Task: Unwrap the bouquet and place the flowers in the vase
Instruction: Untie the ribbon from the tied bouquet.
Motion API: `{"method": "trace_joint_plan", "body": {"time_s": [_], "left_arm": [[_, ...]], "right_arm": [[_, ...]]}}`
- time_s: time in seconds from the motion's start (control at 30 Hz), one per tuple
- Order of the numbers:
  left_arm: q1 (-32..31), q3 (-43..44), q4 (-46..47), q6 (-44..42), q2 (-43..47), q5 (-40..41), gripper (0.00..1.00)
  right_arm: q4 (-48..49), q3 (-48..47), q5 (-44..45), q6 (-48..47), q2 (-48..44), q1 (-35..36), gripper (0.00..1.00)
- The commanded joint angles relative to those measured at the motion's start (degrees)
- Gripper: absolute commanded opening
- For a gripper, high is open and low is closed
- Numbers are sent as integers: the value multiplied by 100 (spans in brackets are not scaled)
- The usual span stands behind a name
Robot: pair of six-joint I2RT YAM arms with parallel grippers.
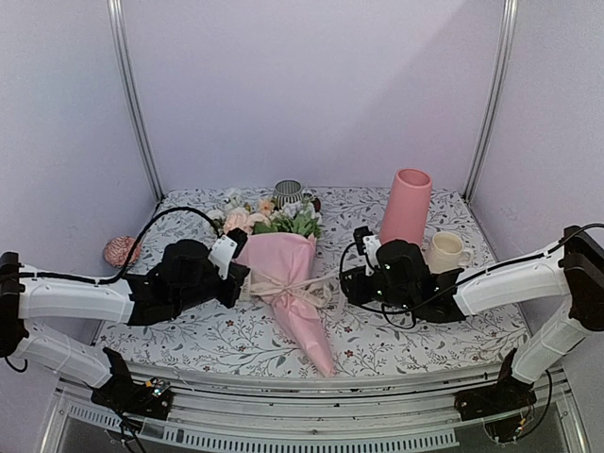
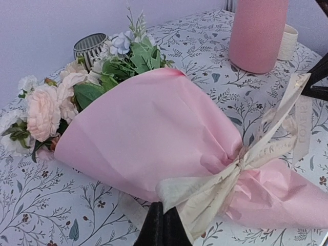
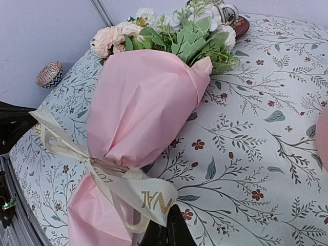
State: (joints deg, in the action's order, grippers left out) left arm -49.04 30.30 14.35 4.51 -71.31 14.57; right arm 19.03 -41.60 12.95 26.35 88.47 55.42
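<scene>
The bouquet (image 1: pixel 281 269) is laid flat on the surface (image 1: pixel 179 335), its paper kept shut by the ribbon (image 1: pixel 293 286). The left fingers (image 2: pixel 159 230) and right fingers (image 3: pixel 174 233) are closed beside the ribbon's tails, probably for untying; a pinch cannot be confirmed. The vase (image 1: pixel 406 206) is left upright beyond the right fingers.

Matt, lightly creased pink paper (image 2: pixel 154 128) on the bouquet (image 1: pixel 283 269) — satiny cream ribbon (image 2: pixel 220 187), smooth matt vase (image 1: pixel 407 206), printed cloth table cover (image 1: pixel 429 338)

Wrapped bouquet (image 1: pixel 283 260) lies flat on the table (image 1: pixel 462 330), flowers (image 1: pixel 269 219) pointing away. Left gripper (image 1: pixel 243 276) and right gripper (image 1: pixel 345 285) flank its ribbon (image 1: pixel 294 286); pink vase (image 1: pixel 407 208) stands back right.
</scene>
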Motion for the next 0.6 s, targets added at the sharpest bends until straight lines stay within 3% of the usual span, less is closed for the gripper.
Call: {"method": "trace_joint_plan", "body": {"time_s": [0.0,0.57], "left_arm": [[-67,-51,182,-29,123,178,0],[-62,-126,203,23,290,339,0]], "right_arm": [[-262,135,301,-36,-228,-41,3],[-362,353,450,178,-388,-40,3]]}}
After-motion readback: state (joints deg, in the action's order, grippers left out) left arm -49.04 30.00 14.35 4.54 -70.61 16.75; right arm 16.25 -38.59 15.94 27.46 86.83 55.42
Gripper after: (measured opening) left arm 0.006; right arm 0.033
